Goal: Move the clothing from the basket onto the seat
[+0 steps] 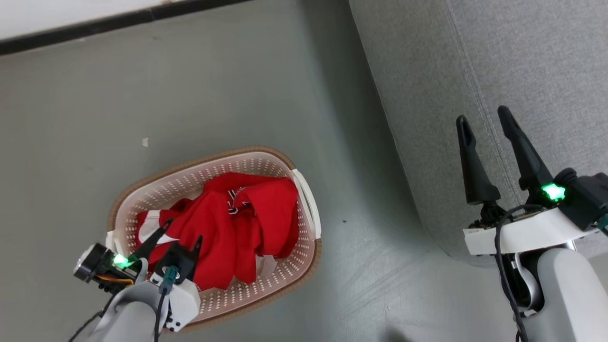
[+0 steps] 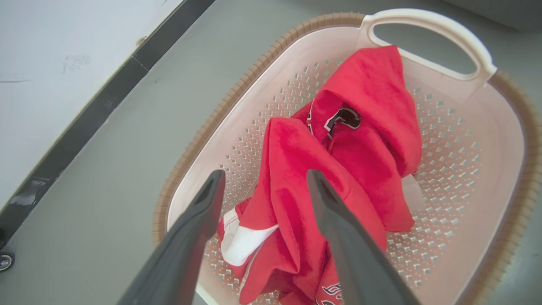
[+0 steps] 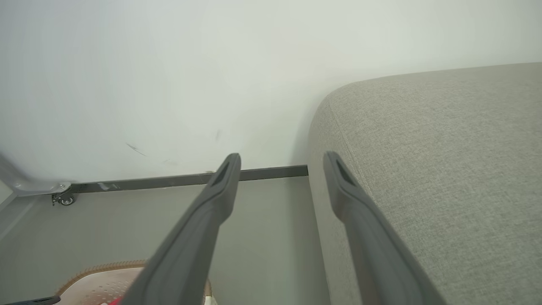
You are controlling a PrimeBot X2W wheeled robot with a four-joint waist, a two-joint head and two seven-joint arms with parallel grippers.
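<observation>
Step judged: first grasp; clothing heaped inside basket on floor near seat; left end effector fingers apart, empty, above heap; right end effector apart at seat edge; lower onto thick red fold; keep clear of rim; clamp before lifting.

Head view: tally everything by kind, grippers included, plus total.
basket: 1
seat: 1
red clothing heap: 1 (garments tangled, piece count unclear)
grippers: 2, both open: left gripper, right gripper
Total: 5
</observation>
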